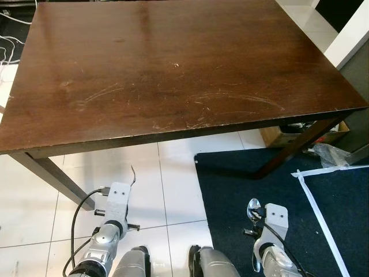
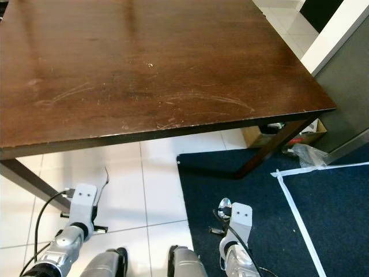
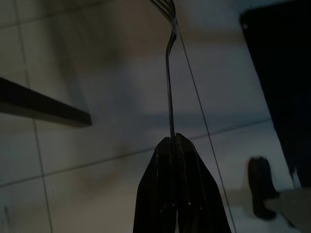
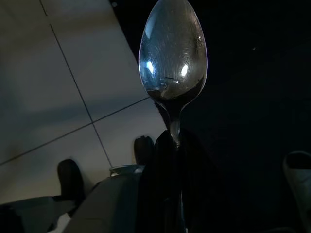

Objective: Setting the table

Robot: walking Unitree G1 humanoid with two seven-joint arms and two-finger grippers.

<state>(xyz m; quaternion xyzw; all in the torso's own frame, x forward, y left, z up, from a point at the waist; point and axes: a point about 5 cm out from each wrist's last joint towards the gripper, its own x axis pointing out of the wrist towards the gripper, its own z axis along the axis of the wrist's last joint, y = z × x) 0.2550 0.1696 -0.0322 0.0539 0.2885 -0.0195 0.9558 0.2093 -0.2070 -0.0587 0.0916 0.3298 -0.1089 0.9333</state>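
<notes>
While left gripper [image 3: 176,143] clamps fork [image 3: 168,73], right gripper [image 4: 174,141] clamps spoon [image 4: 173,53].

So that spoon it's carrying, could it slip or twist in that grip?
Possibly. The spoon looks like polished metal, so probably slippery and stiff. The right end effector pinches only its thin handle, with the bowl well beyond the fingers, so it may pivot if bumped.

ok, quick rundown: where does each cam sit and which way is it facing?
Left eye: head, facing forward and down at the table; both arms, feet below.
Right eye: same scene, shifted; both share the table and blue rug.
Left wrist: looks along the left hand, shut on a fork, floor tiles beyond.
Right wrist: looks along the right hand, shut on a spoon, which the eyes also show.
</notes>
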